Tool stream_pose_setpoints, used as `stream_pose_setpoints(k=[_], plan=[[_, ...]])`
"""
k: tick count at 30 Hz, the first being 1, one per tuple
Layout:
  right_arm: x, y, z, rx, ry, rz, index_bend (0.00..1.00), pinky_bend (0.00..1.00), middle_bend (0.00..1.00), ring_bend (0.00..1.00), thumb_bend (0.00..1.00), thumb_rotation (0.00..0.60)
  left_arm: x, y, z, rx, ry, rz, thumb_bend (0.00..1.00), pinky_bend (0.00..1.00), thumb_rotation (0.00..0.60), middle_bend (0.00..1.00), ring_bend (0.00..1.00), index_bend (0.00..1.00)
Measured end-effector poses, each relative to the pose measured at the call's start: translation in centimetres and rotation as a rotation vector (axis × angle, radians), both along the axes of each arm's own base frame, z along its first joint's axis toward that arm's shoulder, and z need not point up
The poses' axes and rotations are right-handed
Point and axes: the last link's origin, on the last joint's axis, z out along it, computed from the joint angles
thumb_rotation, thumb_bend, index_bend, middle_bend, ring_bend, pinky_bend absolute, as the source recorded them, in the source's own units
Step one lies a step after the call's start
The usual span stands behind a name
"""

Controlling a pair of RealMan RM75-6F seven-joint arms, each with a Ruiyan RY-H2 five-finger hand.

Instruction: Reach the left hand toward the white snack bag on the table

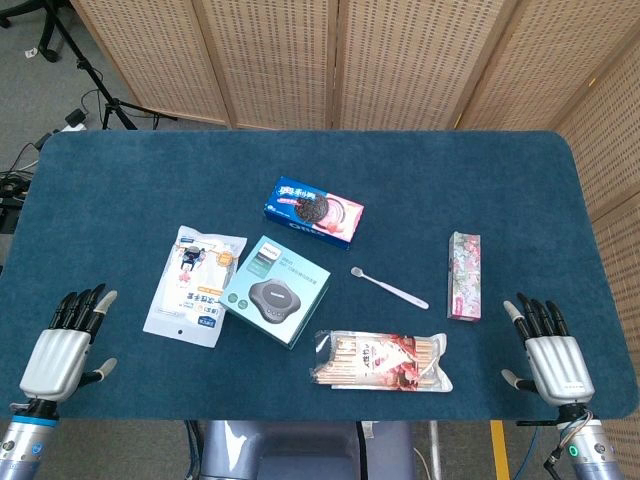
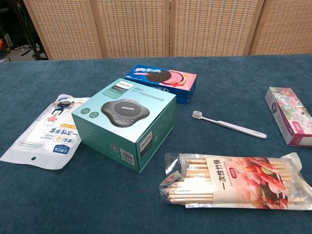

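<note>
The white glove bag lies flat on the blue table, left of centre, and in the chest view the white glove bag sits at the left. My left hand rests at the table's near left corner, fingers spread, holding nothing, a short way left of and nearer than the bag. At the near right corner, my right hand is likewise spread and empty. Neither hand shows in the chest view.
A teal boxed device touches the bag's right side. Beyond it or to its right lie a blue cookie box, a toothbrush, a floral pink box and a packet of chopsticks. Wicker screens stand behind the table.
</note>
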Motion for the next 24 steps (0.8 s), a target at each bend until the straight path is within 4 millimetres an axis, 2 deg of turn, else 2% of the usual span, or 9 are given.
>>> stream_pose_setpoints(k=[24], plan=[[-0.01, -0.17, -0.17, -0.003, -0.004, -0.006, 0.00, 0.00, 0.00, 0.00, 0.00, 0.600, 0.03, 0.04, -0.11, -0.005, 0.015, 0.000, 0.22, 0.00, 0.600, 0.00, 0.00, 0.00]])
